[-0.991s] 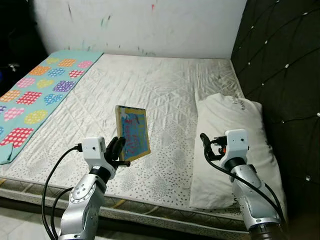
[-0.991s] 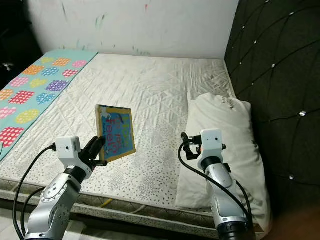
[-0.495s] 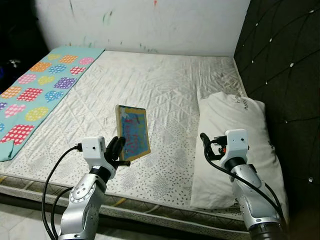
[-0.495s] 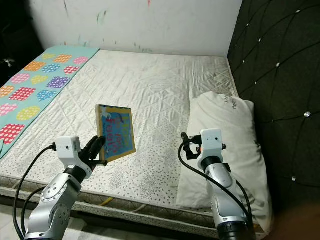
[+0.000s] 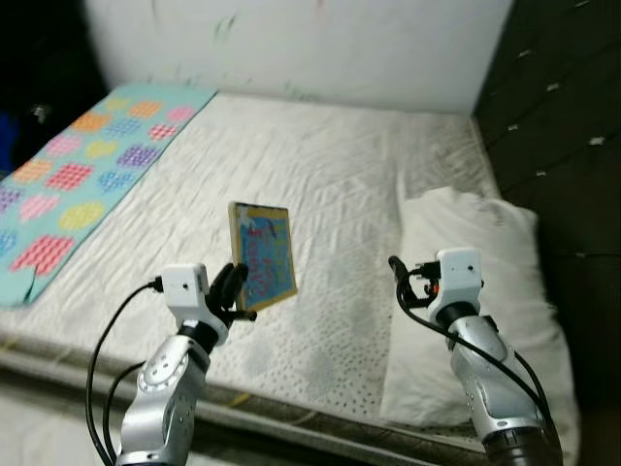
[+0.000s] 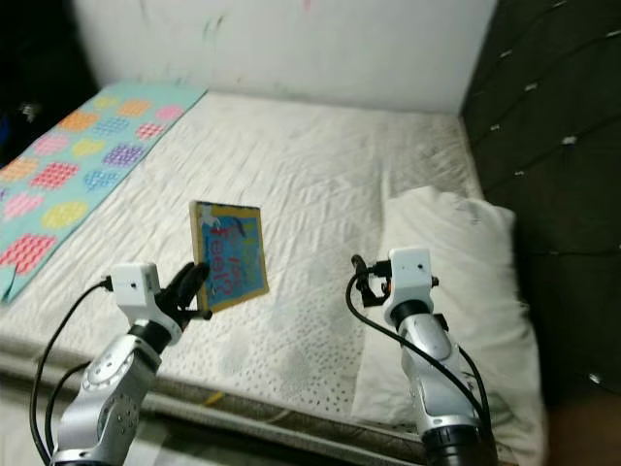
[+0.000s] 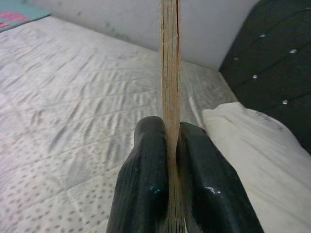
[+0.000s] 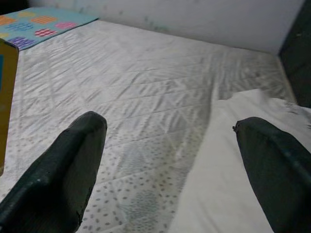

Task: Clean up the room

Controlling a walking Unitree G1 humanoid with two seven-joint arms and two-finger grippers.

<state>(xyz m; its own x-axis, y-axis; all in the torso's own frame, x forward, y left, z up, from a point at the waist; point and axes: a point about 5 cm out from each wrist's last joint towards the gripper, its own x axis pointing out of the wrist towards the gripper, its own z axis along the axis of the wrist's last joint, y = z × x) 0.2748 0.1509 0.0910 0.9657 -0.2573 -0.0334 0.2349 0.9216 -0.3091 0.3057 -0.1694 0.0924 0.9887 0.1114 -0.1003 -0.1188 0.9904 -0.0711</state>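
Bed: white quilted mattress (image 5: 320, 184), patterned with diamond stitching and small dots, set against a pale wall and a dark tufted headboard (image 5: 572, 126).
Book: thin blue-covered picture book with a tan board edge (image 5: 262, 254), held upright above the near part of the mattress, clear of its surface.
Left end effector (image 7: 168, 145): both black fingers pressed tight on the book's left edge, one on each face.
Right end effector (image 8: 170, 160): fingers spread wide, nothing between them, raised over the mattress just beside the pillow.
Pillow: plump white pillow (image 5: 480, 291), lying on the bed's right side along the headboard.
Blanket: teal blanket with multicoloured dotted patches (image 5: 78, 165), spread along the bed's far left side.
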